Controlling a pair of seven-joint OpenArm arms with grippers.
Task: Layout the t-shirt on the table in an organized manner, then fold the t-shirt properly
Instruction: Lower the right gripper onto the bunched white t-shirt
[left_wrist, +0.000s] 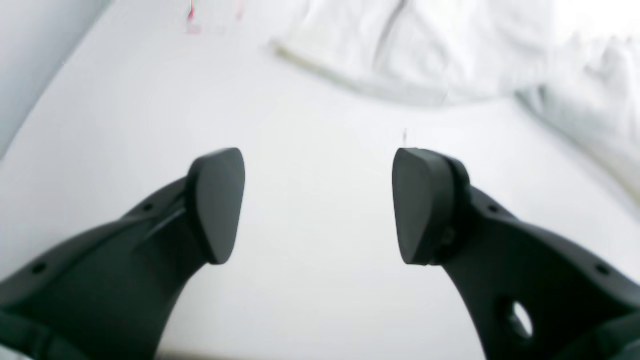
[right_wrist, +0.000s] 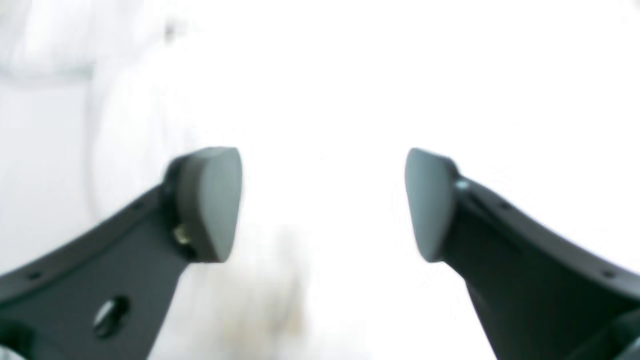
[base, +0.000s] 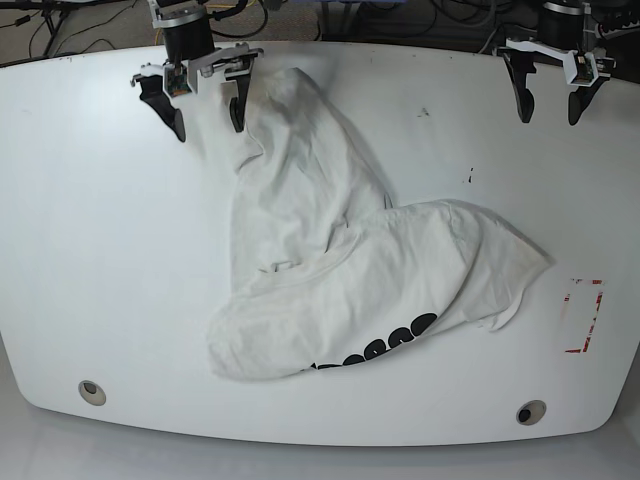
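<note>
The white t-shirt (base: 340, 260) lies crumpled across the middle of the table (base: 90, 230), with black lettering (base: 385, 346) showing along its near hem. My right gripper (base: 207, 118) hangs open at the far left, one finger over the shirt's upper end. In the right wrist view its fingers (right_wrist: 210, 200) stand wide apart over blurred white cloth (right_wrist: 130, 110). My left gripper (base: 549, 108) is open at the far right, away from the shirt. In the left wrist view that gripper (left_wrist: 320, 205) hovers over bare table (left_wrist: 300, 125), with the shirt's edge (left_wrist: 450, 50) beyond it.
Red tape marks (base: 583, 315) sit near the table's right edge and show faintly in the left wrist view (left_wrist: 191, 15). Two round holes (base: 92, 392) (base: 530, 411) lie along the near edge. Small dark specks (base: 468, 177) dot the far right area.
</note>
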